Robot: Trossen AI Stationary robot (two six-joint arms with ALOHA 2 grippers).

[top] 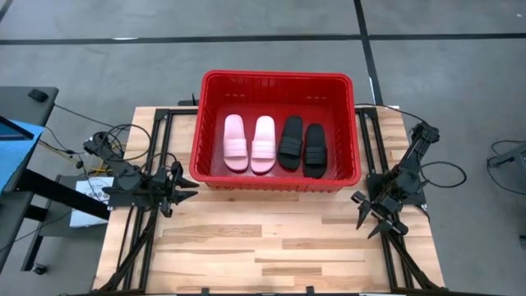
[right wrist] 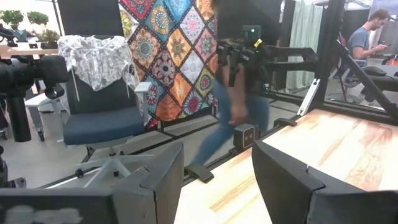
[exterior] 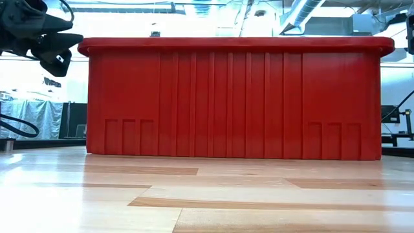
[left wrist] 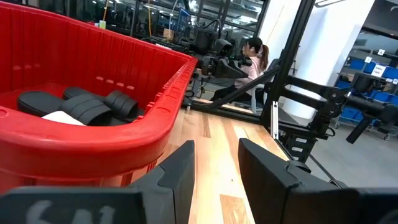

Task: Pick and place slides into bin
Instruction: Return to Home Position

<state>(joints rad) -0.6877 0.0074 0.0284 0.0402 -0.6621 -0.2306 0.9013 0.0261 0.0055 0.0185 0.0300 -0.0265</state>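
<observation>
The red bin [top: 275, 82] stands at the table's far middle; its near wall fills the low view [exterior: 233, 103]. Inside it, flat on the bin's floor side by side, lie two pale pink slides [top: 249, 142] and two black slides [top: 302, 145]; the black ones also show in the left wrist view [left wrist: 93, 106]. My left gripper [top: 187, 191] is open and empty, level, by the bin's near left corner. My right gripper [top: 371, 222] is open and empty, near the table's right edge, clear of the bin.
Black frame rails [top: 152, 164] run along both sides of the table. The wooden tabletop [top: 271, 238] lies bare in front of the bin. People show in the room beyond the table in the wrist views.
</observation>
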